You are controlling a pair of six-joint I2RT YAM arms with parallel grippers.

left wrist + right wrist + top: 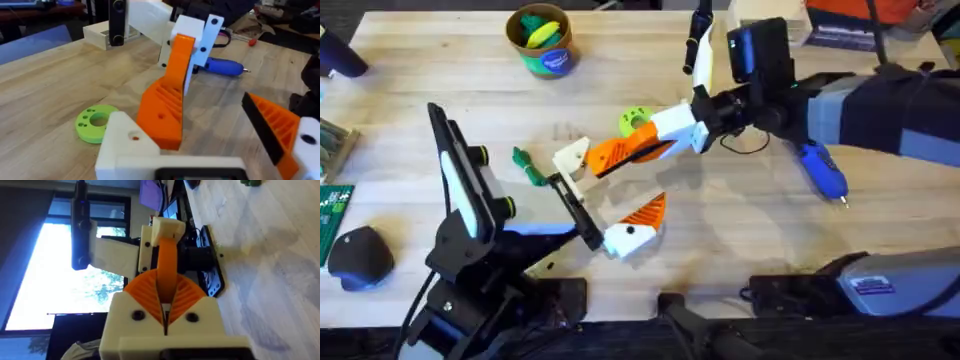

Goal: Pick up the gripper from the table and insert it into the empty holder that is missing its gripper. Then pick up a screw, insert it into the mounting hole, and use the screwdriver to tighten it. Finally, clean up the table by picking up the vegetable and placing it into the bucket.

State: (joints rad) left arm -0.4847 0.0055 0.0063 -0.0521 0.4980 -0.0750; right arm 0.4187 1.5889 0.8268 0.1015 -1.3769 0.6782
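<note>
My right gripper (660, 140) is shut on the gripper (615, 153), an orange ribbed wedge, and holds its far end against the empty holder (572, 160). That holder is the white finger of my left gripper (612, 192), which stands open; its other finger (638, 225) carries an orange fin. In the left wrist view the orange gripper (167, 100) stands next to the holder (125, 147), whose mounting hole (134, 136) shows. The right wrist view shows my pads (187, 292) clamped on the wedge (167, 262). The vegetable (528, 167) lies left of the holder. The screwdriver (822, 170) lies to the right, the bucket (542, 40) at the back.
A bright green holed disc (635, 122) lies just behind the two grippers. Yellow and green toys sit in the bucket. A dark rounded object (360, 255) and a green circuit board (332, 210) are at the left edge. Boxes stand at the back right (770, 20).
</note>
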